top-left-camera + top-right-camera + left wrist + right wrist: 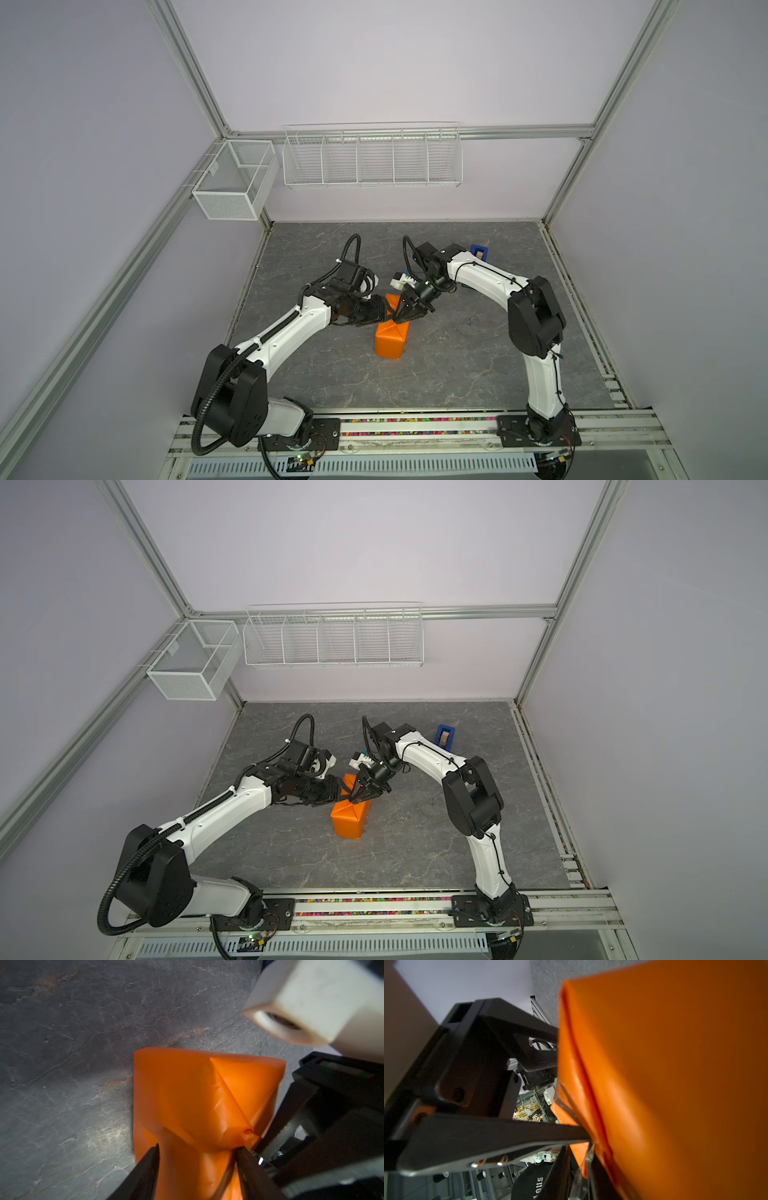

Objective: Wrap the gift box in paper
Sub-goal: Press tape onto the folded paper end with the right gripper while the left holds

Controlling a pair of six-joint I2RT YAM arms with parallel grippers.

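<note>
The box itself was hidden: the paper (390, 338) covered it on all sides that showed, and the orange parcel stood near the middle of the bench (457, 365). I judged the wrapping to be at its last stage, the closing of the top, where the folded flaps met in a point.

The left hand (197, 1150) reached to the top with its fingers apart, one on each side of the gathered paper. The right hand (400, 319) pointed down onto the same fold from the other side. Its tips looked close together in both top views, but I could not tell if they pinched the paper or only pressed it.

The next move, I think, called for holding the flap flat against the box and fixing it, without tearing the thin sheet.

The tape dispenser (445, 735) stood well apart, behind the right arm. The two hands crowded one small spot, so each stood in the way of the other.
</note>
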